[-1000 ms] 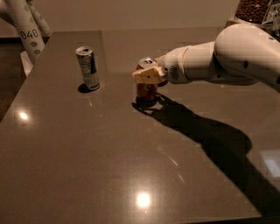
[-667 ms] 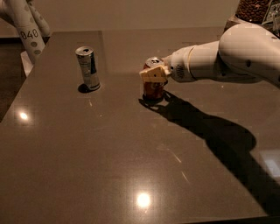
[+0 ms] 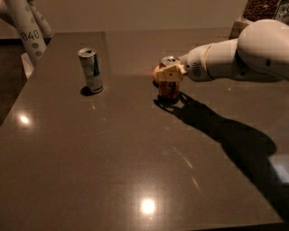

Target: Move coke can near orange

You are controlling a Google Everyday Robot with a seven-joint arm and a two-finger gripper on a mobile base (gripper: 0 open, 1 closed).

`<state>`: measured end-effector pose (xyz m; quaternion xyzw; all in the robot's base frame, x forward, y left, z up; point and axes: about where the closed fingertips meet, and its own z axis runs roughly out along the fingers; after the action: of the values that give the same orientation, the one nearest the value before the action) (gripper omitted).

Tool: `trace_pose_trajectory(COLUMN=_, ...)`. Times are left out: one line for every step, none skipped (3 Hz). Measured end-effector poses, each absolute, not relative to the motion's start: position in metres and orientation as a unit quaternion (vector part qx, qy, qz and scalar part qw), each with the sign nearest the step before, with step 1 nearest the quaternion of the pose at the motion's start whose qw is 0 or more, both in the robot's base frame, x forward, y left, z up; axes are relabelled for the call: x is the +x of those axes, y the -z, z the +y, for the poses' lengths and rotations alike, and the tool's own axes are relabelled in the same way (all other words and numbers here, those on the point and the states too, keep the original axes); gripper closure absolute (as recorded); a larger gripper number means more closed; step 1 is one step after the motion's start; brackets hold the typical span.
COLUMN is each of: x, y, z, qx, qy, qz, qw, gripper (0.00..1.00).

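The coke can (image 3: 169,89) stands upright at the middle of the dark table (image 3: 113,158), its silver top showing. My gripper (image 3: 170,72) reaches in from the right on a white arm and is opening at the can's upper part, with a cream finger (image 3: 170,73) across its front. A small orange-yellow round shape, the orange (image 3: 156,72), peeks out just behind the can's upper left. The finger and can hide most of it.
A taller silver-and-blue can (image 3: 91,70) stands at the back left. A white spotted post (image 3: 28,31) rises beyond the table's left corner. A container of dark items (image 3: 261,9) sits at the back right. The arm's shadow falls across the table's right side.
My gripper has moved to the right with the coke can in it. The silver-and-blue can has not moved.
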<state>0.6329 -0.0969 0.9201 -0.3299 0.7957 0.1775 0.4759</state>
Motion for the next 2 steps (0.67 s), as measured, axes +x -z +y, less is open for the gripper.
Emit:
trace_pose_trajectory(x=0.634, y=-0.9207, z=-0.1083, qx=-0.326, qy=-0.171, qz=0.799, qw=0.475, gripper=0.34)
trace_pose_trajectory(x=0.6334, y=-0.922, z=-0.106, qx=-0.328, qy=-0.171, qz=0.799, qw=0.475, gripper=0.09)
